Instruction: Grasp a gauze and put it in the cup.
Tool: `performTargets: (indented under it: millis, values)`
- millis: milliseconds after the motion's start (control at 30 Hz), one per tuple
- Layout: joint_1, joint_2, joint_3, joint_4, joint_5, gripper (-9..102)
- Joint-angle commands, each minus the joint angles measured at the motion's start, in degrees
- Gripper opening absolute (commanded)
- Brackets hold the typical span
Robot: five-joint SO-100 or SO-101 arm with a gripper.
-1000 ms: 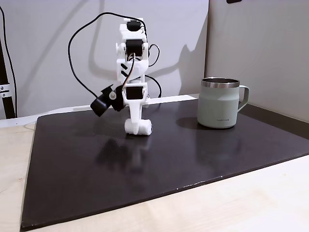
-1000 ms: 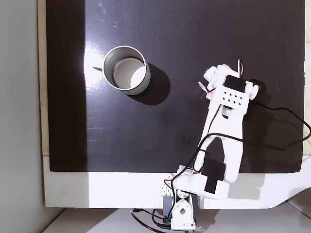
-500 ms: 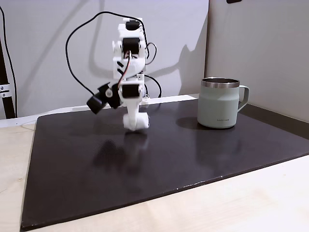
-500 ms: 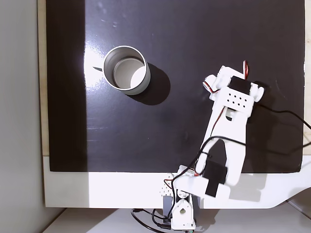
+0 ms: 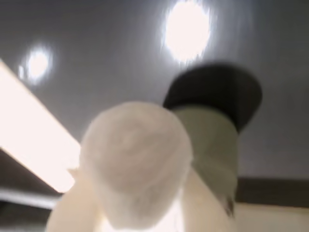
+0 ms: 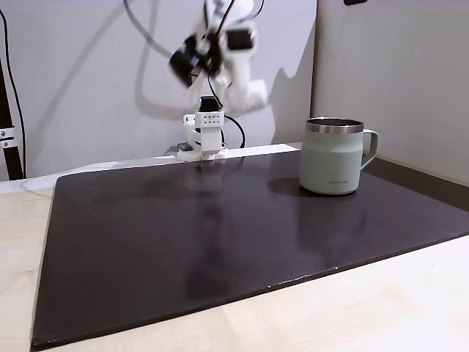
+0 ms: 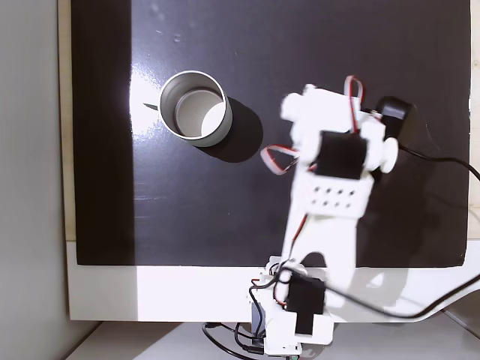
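Since half a second ago I have lifted my arm high off the dark mat; my gripper is clenched on the gauze, with the cup well apart to the right. This is the carry step. Next I must bring the gauze over the cup's steel rim and release it. The small print low on the cup is too small to read.

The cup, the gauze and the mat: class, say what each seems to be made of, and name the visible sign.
The cup: probably steel with a matte grey-green coating; its bare rim and inside look like metal.
The gauze: soft white fabric, wound in a roll, its fuzzy spiral end showing between the gripper fingers.
The mat: a dark, smooth, semi-gloss sheet with faint reflections; which material is unclear.
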Motion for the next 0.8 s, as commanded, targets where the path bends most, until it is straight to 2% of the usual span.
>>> performTargets:
  millis: [0,400,533,767]
  values:
    - [-5.8,2.11,-10.99,4.04,0.88,0]
    - [-21.71,-10.9,-26.54,5.27,5.54,0]
    - [-24.87,-19.69,-36.47,6.06,6.06,0]
    - [-26.72,-25.05,-36.83,6.24,6.06,0]
